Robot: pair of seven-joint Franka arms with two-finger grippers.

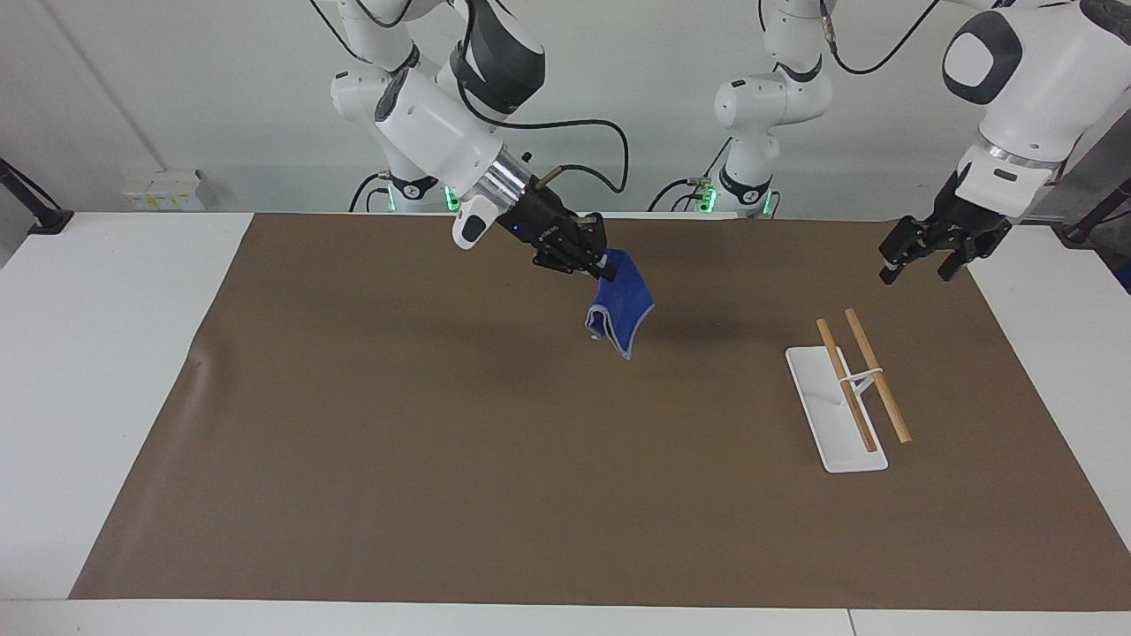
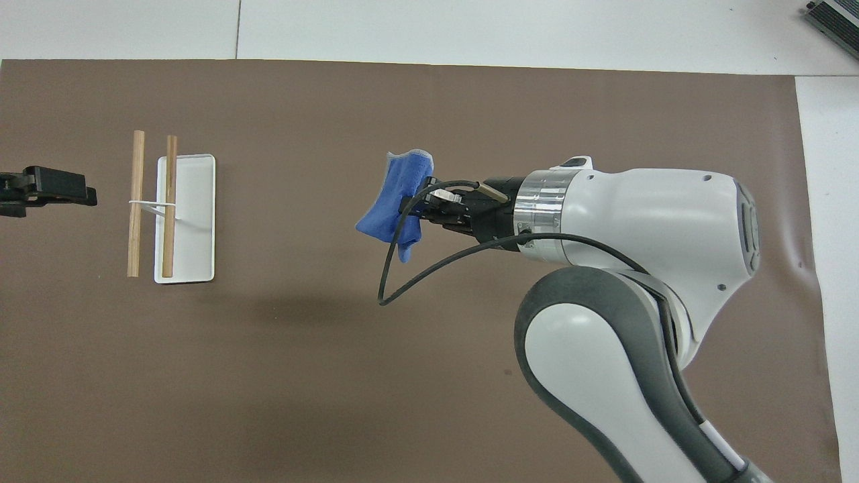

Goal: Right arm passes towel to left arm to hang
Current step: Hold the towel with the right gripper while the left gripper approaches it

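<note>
- Towel (image 1: 623,309) (image 2: 394,204): I see a small bright-blue cloth with pale grey stitched edging, hanging crumpled and folded from one pinched corner, its lowest tip pointing down at the mat.
- It hangs in the air over the middle of the brown mat (image 1: 442,459) (image 2: 268,376), clear of the surface, with its shadow on the mat below.
- My right gripper (image 1: 594,263) (image 2: 415,204) has its jaws pinching the towel's upper corner; the right arm (image 1: 433,132) (image 2: 637,215) reaches in tilted, a small blue light showing on its black wrist, and a black cable loops off it.
- My left gripper (image 1: 919,261) (image 2: 50,194) hovers over the mat's edge at the left arm's end of the table, well apart from the towel; its jaws stand spread with nothing between them. The left arm (image 1: 1016,97) is moving slowly inward.
- A white rack base (image 1: 831,415) (image 2: 194,221) sits on the mat toward the left arm's end, carrying two parallel wooden rods (image 1: 870,371) (image 2: 136,201) on a thin white support; nothing hangs on them.
- I can make out pale writing on the right gripper's black body in the facing view, but I cannot read it.
</note>
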